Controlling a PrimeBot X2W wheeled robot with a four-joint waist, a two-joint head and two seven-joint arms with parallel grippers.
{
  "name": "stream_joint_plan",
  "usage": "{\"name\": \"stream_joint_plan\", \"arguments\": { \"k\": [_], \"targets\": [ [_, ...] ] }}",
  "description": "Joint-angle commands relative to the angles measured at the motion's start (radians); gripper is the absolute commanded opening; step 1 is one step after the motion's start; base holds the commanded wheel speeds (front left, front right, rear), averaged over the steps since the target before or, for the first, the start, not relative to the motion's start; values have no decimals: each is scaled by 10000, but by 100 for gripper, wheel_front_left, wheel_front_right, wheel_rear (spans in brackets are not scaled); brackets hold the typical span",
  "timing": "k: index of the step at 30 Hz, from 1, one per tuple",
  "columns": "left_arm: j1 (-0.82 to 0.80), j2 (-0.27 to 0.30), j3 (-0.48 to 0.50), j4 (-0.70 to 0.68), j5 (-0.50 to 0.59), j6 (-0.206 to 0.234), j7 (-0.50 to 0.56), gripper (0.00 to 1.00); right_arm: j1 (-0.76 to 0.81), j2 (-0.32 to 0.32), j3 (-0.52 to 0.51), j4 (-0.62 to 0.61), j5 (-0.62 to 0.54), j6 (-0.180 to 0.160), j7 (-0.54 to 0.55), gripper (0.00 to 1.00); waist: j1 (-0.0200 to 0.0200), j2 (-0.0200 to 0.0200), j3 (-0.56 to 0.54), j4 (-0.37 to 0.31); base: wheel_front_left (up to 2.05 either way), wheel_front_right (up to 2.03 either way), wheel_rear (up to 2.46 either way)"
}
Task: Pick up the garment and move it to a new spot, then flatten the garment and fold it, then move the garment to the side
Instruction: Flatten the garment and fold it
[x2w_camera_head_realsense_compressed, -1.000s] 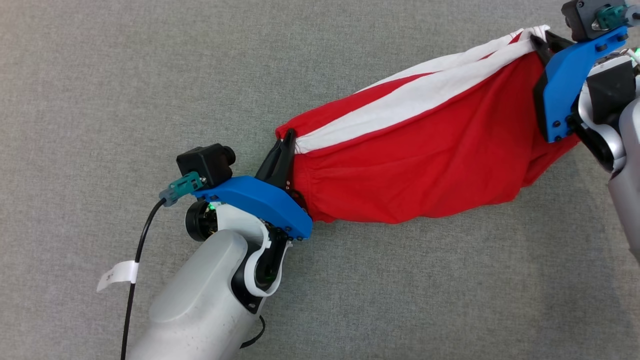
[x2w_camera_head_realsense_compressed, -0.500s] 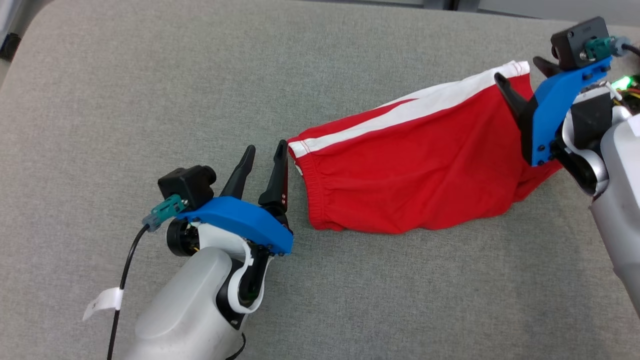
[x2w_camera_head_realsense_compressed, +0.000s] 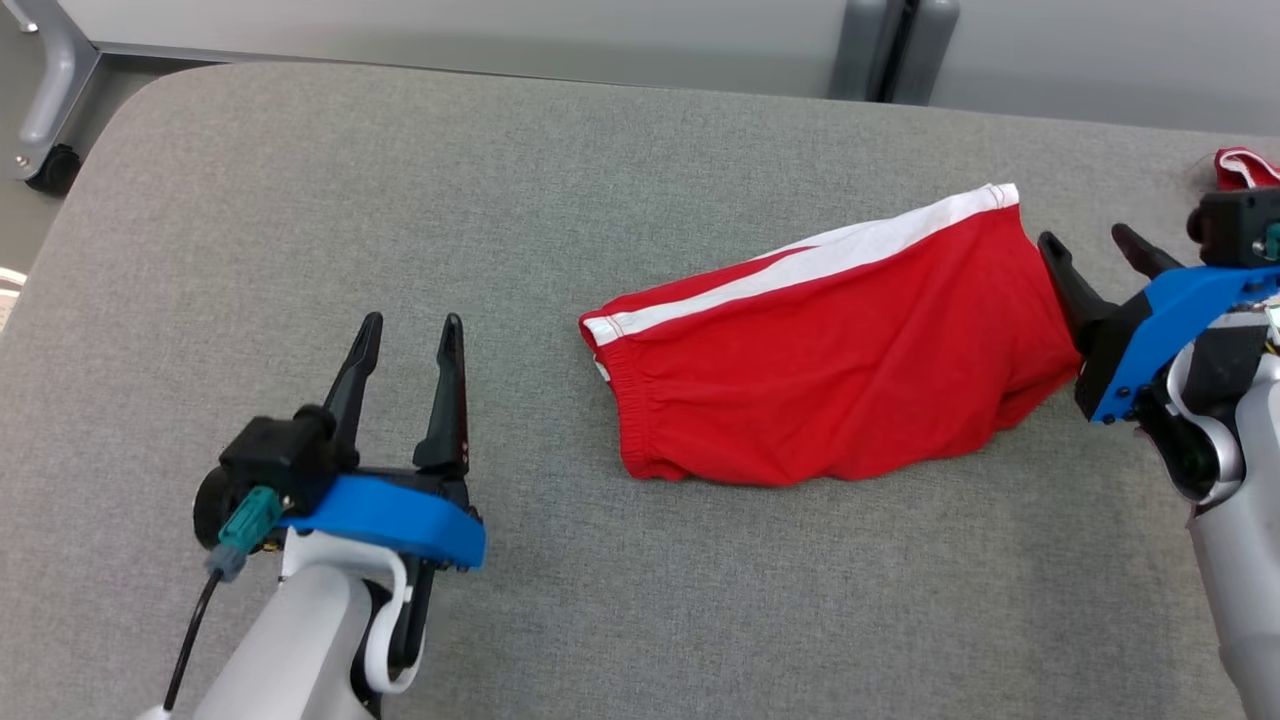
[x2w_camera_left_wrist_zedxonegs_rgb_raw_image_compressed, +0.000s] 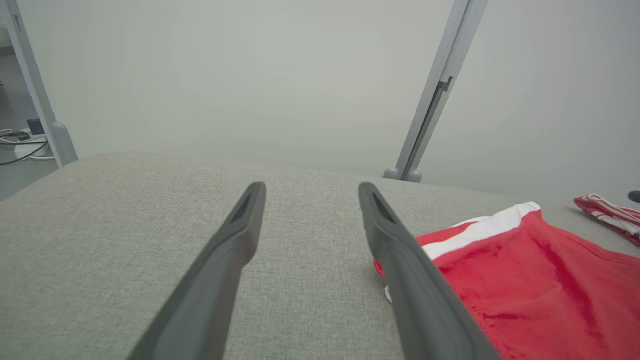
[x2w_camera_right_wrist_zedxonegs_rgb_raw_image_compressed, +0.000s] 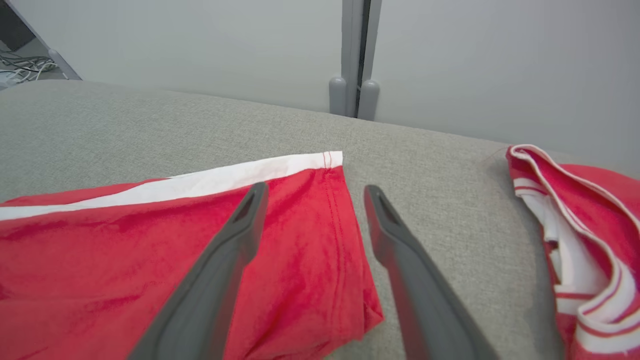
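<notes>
On grey table (x2w_camera_head_realsense_compressed: 300, 200), red shorts (x2w_camera_head_realsense_compressed: 830, 380) lie limp: light, soft, floppy, so pinch waistband and hem corners. Left gripper (x2w_camera_head_realsense_compressed: 412, 320) and right gripper (x2w_camera_head_realsense_compressed: 1083, 235) jaws apart, holding nothing.

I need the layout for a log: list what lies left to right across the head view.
frame caster → left tool → red shorts → right tool → second red-and-white garment

Head looks down; low wrist views share garment (x2w_camera_head_realsense_compressed: 830, 390).
</notes>
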Motion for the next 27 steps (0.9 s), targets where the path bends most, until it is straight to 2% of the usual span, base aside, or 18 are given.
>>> {"name": "stream_joint_plan", "arguments": {
  "k": [1,7,10,15,27],
  "targets": [
    [273,7,280,-205,457,-167,-39,100,233,150,-265,-31,-103,2,-101,100,2,2,30,5,0,0,0],
    [964,-164,1387,-671,1573,-965,-41,100,-153,602,-1358,173,-768,3,88,100,2,2,530,106,0,0,0],
    [1028,-374,1786,-763,1962,-1247,-42,100,-390,785,-1953,482,-1218,3,178,100,2,2,783,288,0,0,0],
    [921,-621,2131,-782,2554,-1664,-42,100,-682,859,-2333,1088,-1902,3,-23,100,2,2,1143,634,0,0,0],
    [1100,-1103,2677,-794,3123,-2030,-43,100,-832,827,-3006,2441,-2868,-1,-568,100,2,2,1407,997,0,0,0]
  ]
}}
